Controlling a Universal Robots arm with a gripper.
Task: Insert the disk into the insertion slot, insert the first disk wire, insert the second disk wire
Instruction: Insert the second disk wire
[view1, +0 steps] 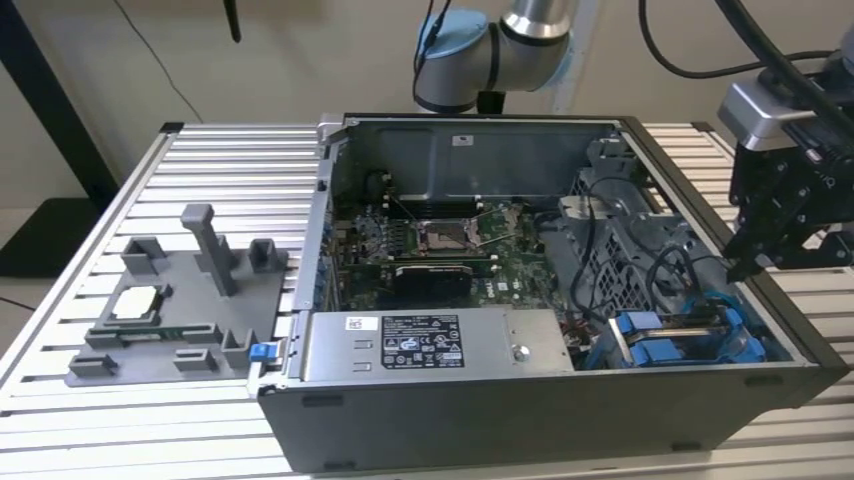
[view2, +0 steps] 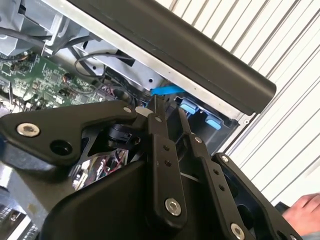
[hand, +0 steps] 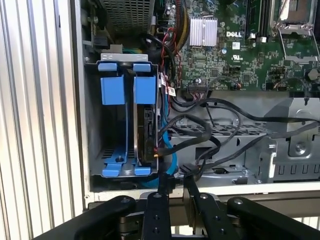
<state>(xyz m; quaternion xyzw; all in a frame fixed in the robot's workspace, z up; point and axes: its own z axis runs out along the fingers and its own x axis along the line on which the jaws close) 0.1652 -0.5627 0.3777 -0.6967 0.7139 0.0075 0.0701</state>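
1. Slatted metal table (view1: 200, 170) carries the open PC case (view1: 534, 420).
2. Insertion slot (hand: 92, 125) sits in the case corner at the exterior view's right, near the front edge; blue fittings stand at both of its ends.
3. Gripper (hand: 172, 186) hangs at the case rim just beside the slot; in both wrist views the fingers (view2: 156, 120) stand close together with a narrow gap; nothing shows between them, and they touch nothing.
4. Disk (hand: 147, 125) is seated on edge inside the slot, in its blue carrier.
5. Black wires (hand: 220, 107) and a blue wire (hand: 167, 150) run beside the disk; whether they are plugged in, I cannot tell.
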